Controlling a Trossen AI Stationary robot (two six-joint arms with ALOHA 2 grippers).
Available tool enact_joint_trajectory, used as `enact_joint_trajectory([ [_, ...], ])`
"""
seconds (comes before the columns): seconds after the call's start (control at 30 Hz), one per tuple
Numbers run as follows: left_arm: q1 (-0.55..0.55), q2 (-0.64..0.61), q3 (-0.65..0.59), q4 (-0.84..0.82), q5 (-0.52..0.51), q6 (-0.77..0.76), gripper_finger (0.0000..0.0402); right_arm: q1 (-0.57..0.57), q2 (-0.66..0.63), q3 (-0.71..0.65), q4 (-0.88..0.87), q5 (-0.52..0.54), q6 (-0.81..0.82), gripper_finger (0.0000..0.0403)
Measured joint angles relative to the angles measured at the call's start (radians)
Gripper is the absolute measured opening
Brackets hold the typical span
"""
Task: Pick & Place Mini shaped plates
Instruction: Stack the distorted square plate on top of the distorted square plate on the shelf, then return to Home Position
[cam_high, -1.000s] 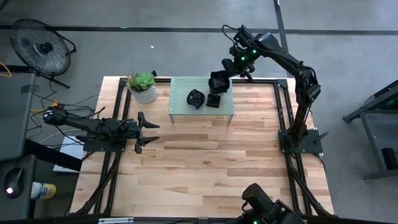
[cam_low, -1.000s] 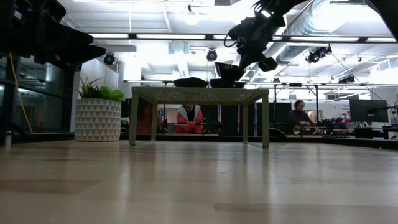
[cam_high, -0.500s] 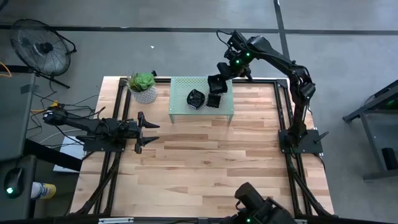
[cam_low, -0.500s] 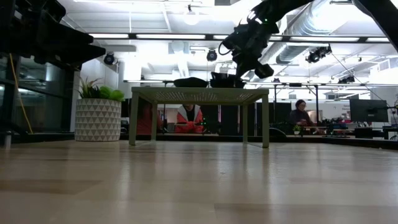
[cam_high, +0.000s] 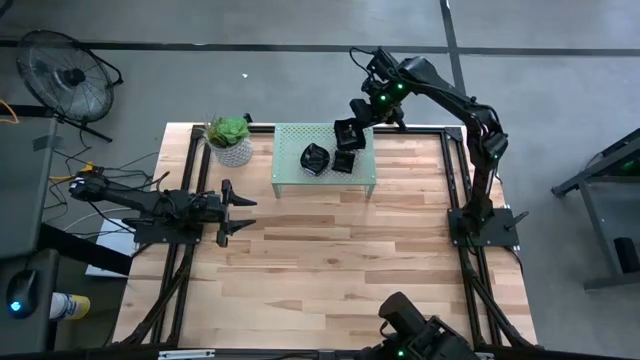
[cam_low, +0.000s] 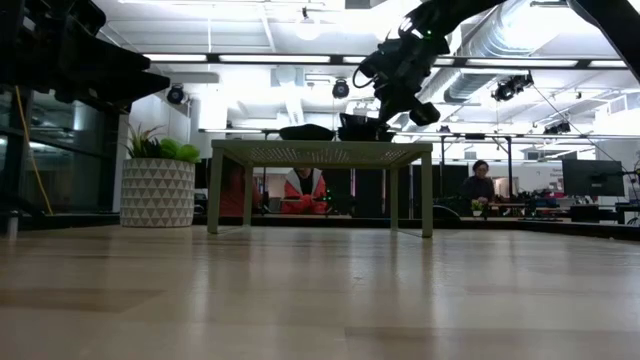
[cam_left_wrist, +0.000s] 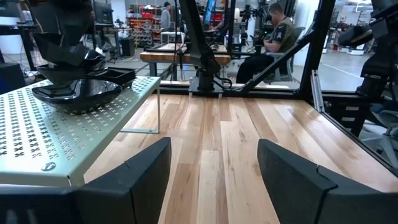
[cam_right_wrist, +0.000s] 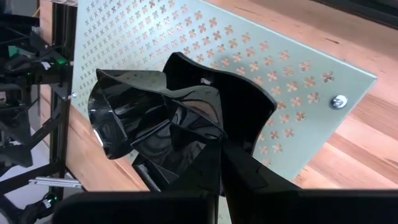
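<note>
A pale green perforated stand (cam_high: 290, 175) sits at the table's far middle. On it lie a wavy-rimmed black mini plate (cam_high: 315, 158) and a squarish one (cam_high: 343, 162). My right gripper (cam_high: 354, 124) hovers over the stand's far right part, slanting down, shut on a third glossy faceted plate (cam_right_wrist: 143, 124). My left gripper (cam_high: 238, 212) waits open at the table's left, level, pointing toward the right edge. Its wrist view shows the stand (cam_left_wrist: 37, 143) and the plates (cam_left_wrist: 78, 93) beyond its fingers. My right gripper pinches the faceted plate by its rim (cam_right_wrist: 199, 155) between the two fingers, one finger (cam_right_wrist: 242, 112) lying over the plate's inner face. It comes slanting down from the table's far right. The plate is tilted just over the stand top (cam_right_wrist: 261, 50); whether it touches I cannot tell.
A green plant in a white pot (cam_high: 231, 140) stands left of the stand near the far edge. A floor fan (cam_high: 68, 75) stands off the table at the far left. People sit at desks beyond the table (cam_low: 480, 180). Bare wood lies toward the near edge (cam_high: 330, 260).
My right gripper has sunk a little toward the stand and shifted slightly toward the table's left, still shut on the plate. The plate has come down from clear above the stand to just over its top. For the last half second it has kept still.
</note>
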Motion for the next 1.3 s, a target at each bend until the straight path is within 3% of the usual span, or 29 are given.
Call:
enact_joint_trajectory([
  [0.53, 0.000, 0.000, 0.000, 0.000, 0.000, 0.000, 0.0237, 0.000, 0.000, 0.000, -0.036, -0.006, 0.000, 0.0048],
  [1.13, 0.000, 0.000, 0.000, 0.000, 0.000, 0.000, 0.0237, -0.001, -0.006, 0.000, -0.037, 0.027, -0.011, 0.0069],
  [1.3, 0.000, 0.000, 0.000, 0.000, 0.000, 0.000, 0.0237, -0.006, -0.048, 0.004, -0.060, 0.021, -0.120, 0.0082],
])
